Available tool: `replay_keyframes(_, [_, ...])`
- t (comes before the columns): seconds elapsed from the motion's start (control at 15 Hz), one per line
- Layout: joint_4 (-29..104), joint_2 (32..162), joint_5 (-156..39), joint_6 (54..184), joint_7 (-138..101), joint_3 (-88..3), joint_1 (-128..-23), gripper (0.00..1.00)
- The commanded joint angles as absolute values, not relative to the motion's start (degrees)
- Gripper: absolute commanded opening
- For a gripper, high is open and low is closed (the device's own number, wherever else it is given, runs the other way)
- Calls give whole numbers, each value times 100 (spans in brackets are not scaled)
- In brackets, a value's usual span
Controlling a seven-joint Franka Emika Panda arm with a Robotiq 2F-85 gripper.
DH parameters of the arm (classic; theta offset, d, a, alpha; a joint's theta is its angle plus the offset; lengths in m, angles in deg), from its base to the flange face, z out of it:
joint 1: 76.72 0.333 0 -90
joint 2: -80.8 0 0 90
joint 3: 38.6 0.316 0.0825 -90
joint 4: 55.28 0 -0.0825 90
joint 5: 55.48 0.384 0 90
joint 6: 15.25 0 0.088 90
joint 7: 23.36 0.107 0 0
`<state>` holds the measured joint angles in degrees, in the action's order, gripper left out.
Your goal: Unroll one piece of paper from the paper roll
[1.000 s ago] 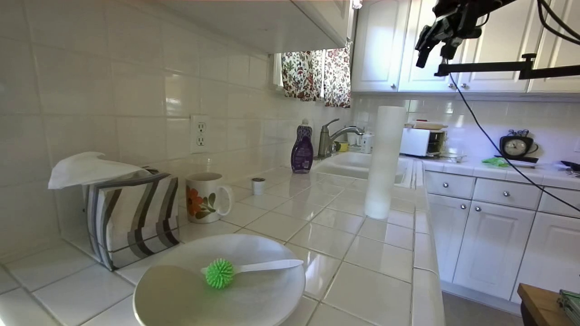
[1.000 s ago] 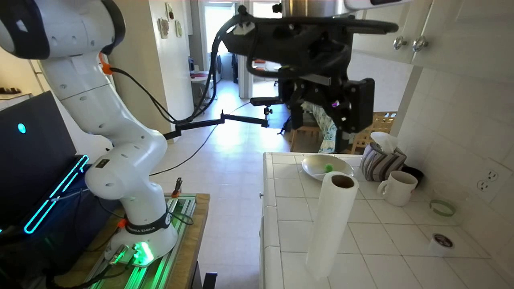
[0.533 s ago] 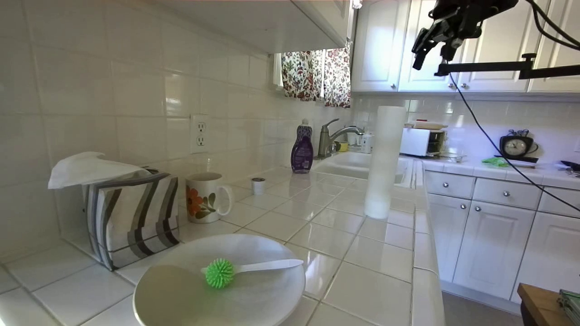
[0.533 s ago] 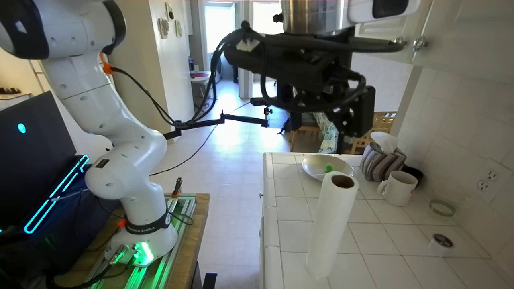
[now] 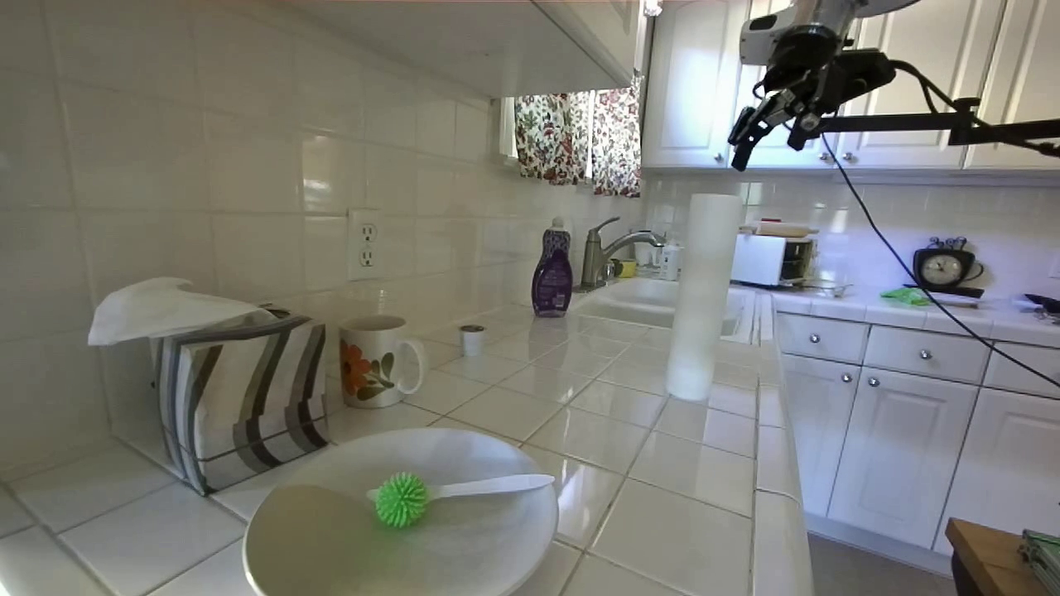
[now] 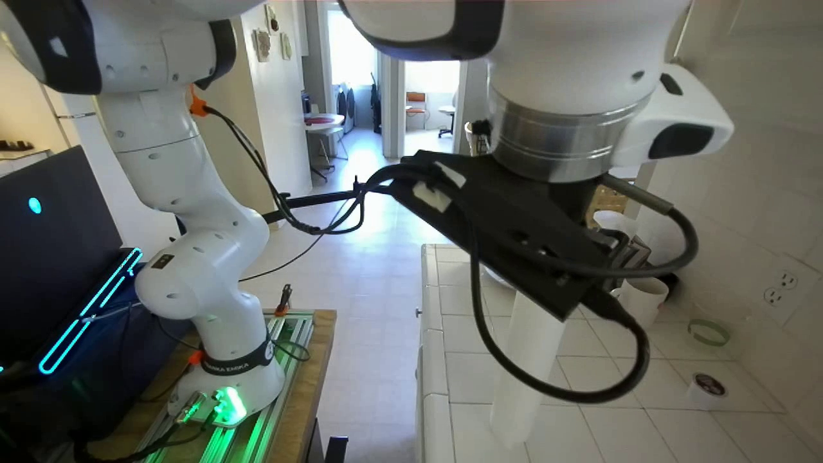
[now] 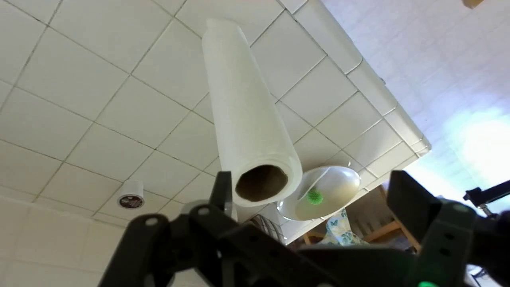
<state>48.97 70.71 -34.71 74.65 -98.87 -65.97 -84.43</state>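
The jaws are hanging spread wide, higher than the top of the paper roll (image 7: pixel 251 103), which is standing upright on the tiled worktop (image 5: pixel 671 530); farther out, a green brush (image 5: pixel 412 498) is lying in a white bowl (image 5: pixel 472 542).

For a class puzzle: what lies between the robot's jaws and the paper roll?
Nothing: an exterior view shows only open air between jaws and paper roll.

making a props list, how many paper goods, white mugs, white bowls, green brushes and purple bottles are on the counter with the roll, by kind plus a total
Paper goods: 2 (roll, tissue box)
White mug: 1
White bowl: 1
Green brush: 1
Purple bottle: 1
Total: 6
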Motion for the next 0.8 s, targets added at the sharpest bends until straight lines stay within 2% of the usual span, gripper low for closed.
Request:
replay_keyframes(0.0, [4046, 7771, -2952, 6765, -10337, -6553, -8742, 100])
replay_keyframes(0.4, [2962, 8444, -2758, 6236, -9920, -6318, -9190, 100])
replay_keyframes(0.47, [3508, 8074, -2896, 6558, -10110, -6204, -9193, 100])
replay_keyframes(0.73, [3183, 8306, -2902, 6430, -10010, -6135, -9307, 100])
